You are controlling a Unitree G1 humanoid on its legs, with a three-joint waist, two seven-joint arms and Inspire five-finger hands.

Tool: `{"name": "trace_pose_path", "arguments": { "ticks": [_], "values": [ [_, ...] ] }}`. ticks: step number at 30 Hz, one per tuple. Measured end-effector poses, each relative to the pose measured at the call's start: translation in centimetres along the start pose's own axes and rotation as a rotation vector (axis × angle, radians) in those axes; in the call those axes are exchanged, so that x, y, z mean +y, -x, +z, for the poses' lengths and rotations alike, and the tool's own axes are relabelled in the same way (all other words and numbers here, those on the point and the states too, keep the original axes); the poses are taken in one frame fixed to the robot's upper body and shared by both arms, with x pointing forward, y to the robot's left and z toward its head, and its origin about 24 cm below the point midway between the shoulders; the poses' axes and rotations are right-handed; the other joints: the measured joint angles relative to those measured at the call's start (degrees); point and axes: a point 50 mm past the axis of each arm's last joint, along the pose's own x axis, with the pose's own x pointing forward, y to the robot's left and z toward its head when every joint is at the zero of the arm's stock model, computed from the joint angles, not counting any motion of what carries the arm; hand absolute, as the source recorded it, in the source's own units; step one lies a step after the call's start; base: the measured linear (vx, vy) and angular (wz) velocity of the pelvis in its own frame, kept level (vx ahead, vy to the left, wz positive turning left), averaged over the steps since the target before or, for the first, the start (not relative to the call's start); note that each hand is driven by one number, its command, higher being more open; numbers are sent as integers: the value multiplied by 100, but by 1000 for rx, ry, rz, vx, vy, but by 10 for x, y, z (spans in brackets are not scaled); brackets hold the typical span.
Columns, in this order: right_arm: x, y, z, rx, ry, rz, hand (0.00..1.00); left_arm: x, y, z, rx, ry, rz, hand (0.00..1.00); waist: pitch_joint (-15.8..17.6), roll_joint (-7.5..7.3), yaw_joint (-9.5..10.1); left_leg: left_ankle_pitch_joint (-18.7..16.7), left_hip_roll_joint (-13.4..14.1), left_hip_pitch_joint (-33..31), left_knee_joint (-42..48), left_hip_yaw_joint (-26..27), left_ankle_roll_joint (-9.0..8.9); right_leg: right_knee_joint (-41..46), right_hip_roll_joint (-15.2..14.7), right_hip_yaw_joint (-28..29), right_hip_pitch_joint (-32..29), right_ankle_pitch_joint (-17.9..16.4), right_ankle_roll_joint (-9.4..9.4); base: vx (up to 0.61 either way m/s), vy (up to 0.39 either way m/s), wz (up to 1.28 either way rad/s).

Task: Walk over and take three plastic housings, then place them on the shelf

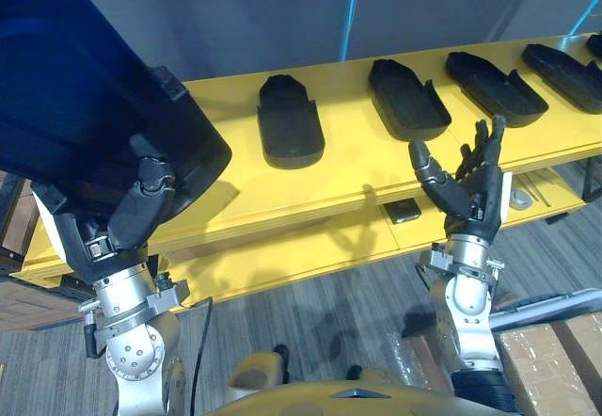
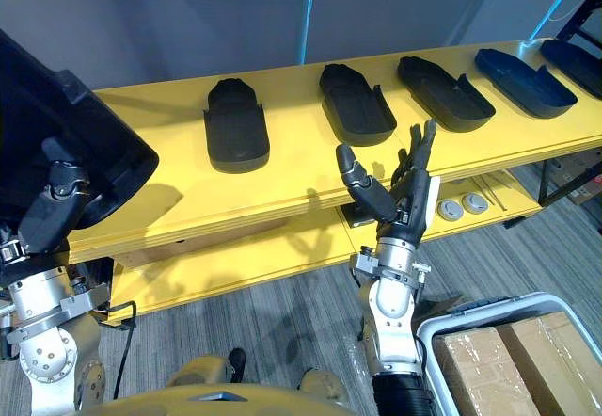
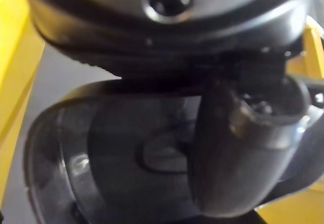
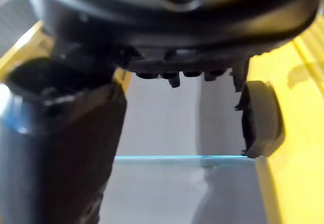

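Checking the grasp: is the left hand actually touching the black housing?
Touching. The left eye view shows the left hand with fingers curled over the edge of the black housing, gripping it.

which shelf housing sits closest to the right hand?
The second plastic housing from the robot's left, just beyond the open right hand; the others on the yellow shelf lie farther off to either side.
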Motion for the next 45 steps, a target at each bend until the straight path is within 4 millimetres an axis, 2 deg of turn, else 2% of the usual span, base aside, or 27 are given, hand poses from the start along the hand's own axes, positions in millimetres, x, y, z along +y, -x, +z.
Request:
{"name": "trace_pose_path", "arguments": {
  "ticks": [6, 9, 12, 14, 16, 17, 18, 19, 21, 22, 23, 25, 26, 27, 29, 31, 32, 33, 35, 36, 37, 38, 39, 40, 41, 43, 45],
  "values": [
    [10, -7, 40, -304, 30, -2, 100, -5, 2, -1, 13, 29, -12, 0, -12, 21, 58, 101, -16, -232, -23, -307, -141, -135, 140, -355, 48, -57, -95, 2, -57, 37],
    [7, -8, 45, -343, 22, 18, 100, -6, 3, -1, 14, 32, -43, 0, -14, 37, 140, 411, -87, -188, -341, -486, -218, -194, 124, -447, 123, -85, -140, -33, -20, 55],
    [6, -9, 44, -322, -31, 42, 100, -6, 5, -2, 26, 30, -74, 0, -32, 112, 129, 556, -82, -69, -707, -382, -175, -216, 43, -808, 322, -115, -167, -60, 14, 74],
    [-1, -8, 47, -321, -34, 35, 100, -8, 5, -2, 32, 66, -110, 0, -75, 178, 0, 501, 229, -97, -973, 634, 13, -231, -48, -1347, 457, -101, -131, -80, -32, 116],
    [-10, -8, 49, -316, 2, 14, 100, -9, 5, -2, 33, 90, -139, 0, -150, 298, -76, 521, 435, -204, -1061, 1347, 65, -171, -215, -1704, 462, -95, -124, -52, 88, 119],
    [-15, -7, 47, -296, 30, 4, 100, -10, 6, -2, 36, 94, -146, 0, -169, 418, -41, 642, 524, -220, -1061, 1615, 261, -37, -232, -1750, 458, -144, -103, -27, 117, 85],
    [-18, -6, 46, -284, 44, 7, 100, -10, 6, -3, 39, 95, -146, 0, -164, 463, -29, 719, 504, -209, -1057, 1657, 363, 75, -274, -1702, 449, -237, -86, -10, 95, 65],
    [-21, -3, 44, -265, 69, 30, 100, -8, 8, -3, 49, 95, -139, 0, -176, 483, -39, 788, 435, -208, -1010, 1745, 394, 295, -366, -1454, 398, -492, -76, -7, 108, 56],
    [-24, -1, 43, -247, 94, 68, 100, -4, 12, -8, 79, 94, -117, 0, -173, 493, -46, 647, 403, -220, -893, 2050, 190, 627, -569, -1247, 308, -725, 11, -14, 112, 47],
    [-24, -1, 42, -235, 76, 82, 100, -2, 14, -12, 102, 110, -103, 0, -117, 374, -63, 377, 478, -343, -541, 2436, -20, 794, -839, -1233, 252, -845, 100, -27, 172, 27],
    [-25, -2, 42, -228, 47, 83, 100, -1, 16, -16, 119, 107, -104, 0, -125, 353, -60, 514, 517, -528, -167, 2501, 175, 1126, -1089, -1235, 137, -1020, 211, -13, 172, 25],
    [-27, -1, 39, -208, -14, 53, 100, -2, 19, -20, 141, 97, -128, 0, -139, 365, -148, 904, 545, -652, 139, 2237, 331, 1485, -1436, -1216, 104, -1200, 383, 21, 163, 7],
    [-28, 0, 35, -192, -37, 30, 100, -2, 21, -21, 148, 93, -149, 0, -176, 416, -167, 889, 497, -569, 115, 2010, 58, 1719, -1624, -1062, 9, -1275, 524, 40, 181, -18],
    [-28, 0, 31, -179, -51, 17, 100, -3, 21, -21, 148, 94, -161, 0, -185, 430, -172, 735, 437, -512, 116, 2043, -37, 1790, -1720, -953, -49, -1263, 612, 101, 234, -28],
    [-28, 6, 12, -92, -65, -26, 100, -7, 19, -21, 140, 95, -220, 0, -217, 482, -338, 426, 199, -566, 242, 2191, 57, 1581, -1928, -798, -3, -1008, 856, 142, 269, -16],
    [-28, 12, 3, -39, -61, -46, 100, -10, 18, -22, 149, 89, -257, 0, -247, 541, -407, 340, 124, -585, 289, 2194, 126, 1294, -1901, -814, 138, -734, 876, 110, 236, 7],
    [-27, 15, -1, -15, -60, -69, 100, -15, 16, -24, 153, 80, -310, 0, -231, 581, -465, 327, 19, -514, 160, 2185, 165, 1058, -1916, -800, 260, -385, 852, 114, 276, 19],
    [-26, 16, -2, -12, -66, -89, 100, -17, 13, -25, 156, 77, -350, 0, -236, 595, -467, 382, -38, -448, -6, 2185, 250, 1004, -1925, -806, 256, -166, 734, 124, 370, 16],
    [-20, 18, -3, -10, -61, -106, 100, -17, 9, -26, 157, 59, -426, 0, -249, 619, -466, 538, -88, -252, -421, 2180, 425, 1011, -1902, -993, 153, 224, 154, 62, 234, 5],
    [-16, 20, -3, -10, -50, -95, 100, -16, 7, -25, 150, 56, -459, 0, -224, 580, -485, 566, -68, -232, -592, 2121, 471, 972, -1689, -979, 132, 90, 120, 20, 111, 15],
    [-14, 21, -3, -9, -43, -91, 100, -17, 4, -25, 148, 58, -479, 0, -215, 559, -503, 600, -62, -235, -676, 2035, 480, 932, -1463, -913, 133, -32, 184, 2, 93, 40],
    [-13, 22, -2, -14, -19, -82, 100, -20, 0, -26, 148, 78, -503, 0, -221, 532, -537, 689, -61, -230, -902, 1895, 561, 769, -939, -764, 102, -246, 220, -14, 37, 46],
    [-13, 22, 0, -19, -19, -79, 100, -21, -1, -26, 148, 84, -505, 0, -220, 533, -545, 758, -63, -222, -1012, 1843, 585, 654, -681, -729, 88, -351, 190, -26, 7, 42],
    [-11, 20, 3, -37, -3, -66, 100, -23, -1, -27, 153, 96, -504, 0, -212, 547, -544, 874, -75, -210, -1219, 1792, 601, 333, -272, -626, 33, -474, 57, -25, -18, 21],
    [-10, 19, 7, -48, 8, -55, 100, -24, -1, -28, 164, 125, -493, 0, -202, 530, -538, 949, -145, -215, -1332, 1802, 581, 6, -30, -614, 33, -549, -137, -22, -28, 20],
    [-14, 20, 8, -39, 35, -46, 100, -29, 5, -34, 197, 158, -460, 0, -183, 613, -562, 1071, -204, -180, -1454, 1779, 543, -195, 1, -535, 95, -484, -115, 23, 10, 9],
    [-18, 25, 5, -3, 50, -62, 100, -32, 7, -37, 219, 168, -450, 0, -162, 584, -568, 1177, -225, -101, -1648, 1782, 541, -198, 2, -528, 82, -444, -79, 42, -5, 0]
  ]
}}
